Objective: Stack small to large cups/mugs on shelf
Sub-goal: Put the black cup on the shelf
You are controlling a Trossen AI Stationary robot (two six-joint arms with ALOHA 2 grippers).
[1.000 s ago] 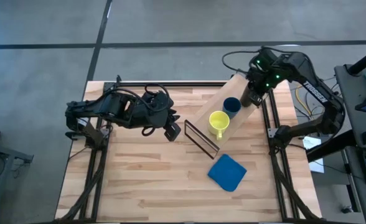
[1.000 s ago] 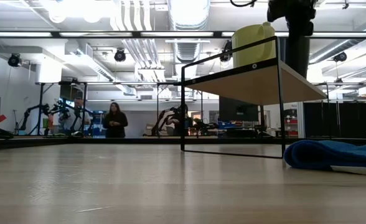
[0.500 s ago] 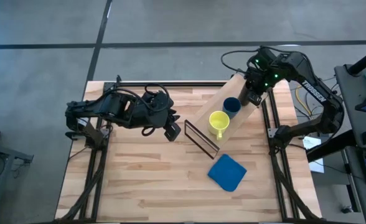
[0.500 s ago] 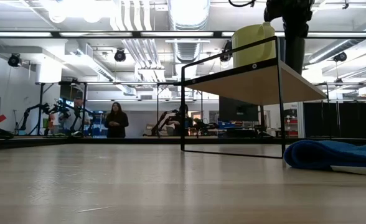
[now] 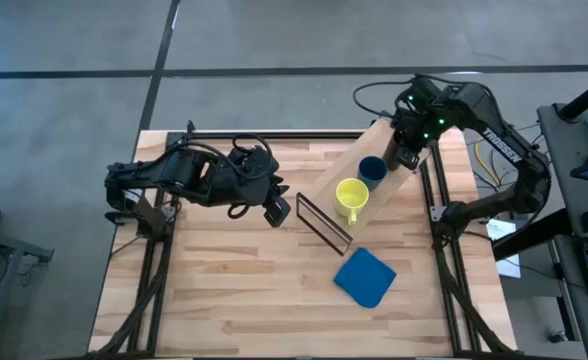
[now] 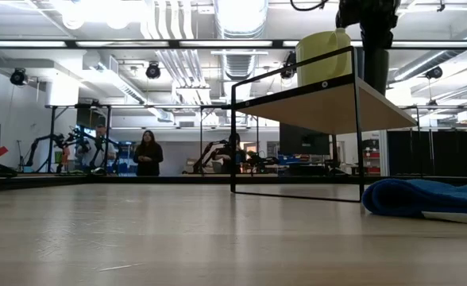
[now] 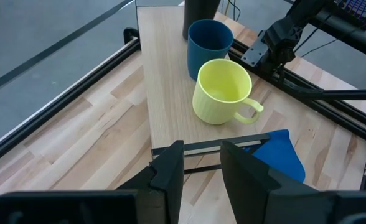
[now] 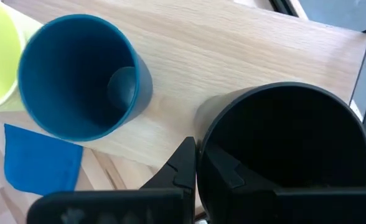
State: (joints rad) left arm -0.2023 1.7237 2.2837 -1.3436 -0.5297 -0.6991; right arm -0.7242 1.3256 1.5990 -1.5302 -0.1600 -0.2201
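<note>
The light-wood shelf (image 5: 321, 193) stands slantwise on the table's right half. On it, in a row, stand the yellow mug (image 5: 351, 197), the dark blue cup (image 5: 372, 168) and the taller black cup (image 8: 289, 143). My right gripper (image 5: 406, 153) is over the shelf's far end, shut on the black cup. In the low view the black cup (image 6: 374, 73) hangs as a dark column below that gripper (image 6: 368, 20), down to the shelf board (image 6: 321, 107). My left gripper (image 5: 274, 212) waits open at mid-table, left of the shelf, pointing at the mug (image 7: 223, 90). My right gripper holds the black cup by its rim (image 8: 203, 144), on the side facing the blue cup (image 8: 77, 74). One finger (image 8: 184, 163) is outside the wall and the other (image 8: 228, 169) is inside. The fingers come from above, pointing down. The cup stays upright; I cannot tell whether its base still touches the shelf.
A flat blue pad (image 5: 364, 277) lies on the table near the shelf's near end. The shelf's thin black frame (image 5: 324, 222) stands open at that end. The table's left and near parts show bare wood (image 5: 224, 290). People stand far behind the table (image 6: 148, 152).
My right gripper has edged slightly toward the table's left over the shelf's far end, staying shut on the black cup. The mug, the blue cup and my left arm have kept still.
</note>
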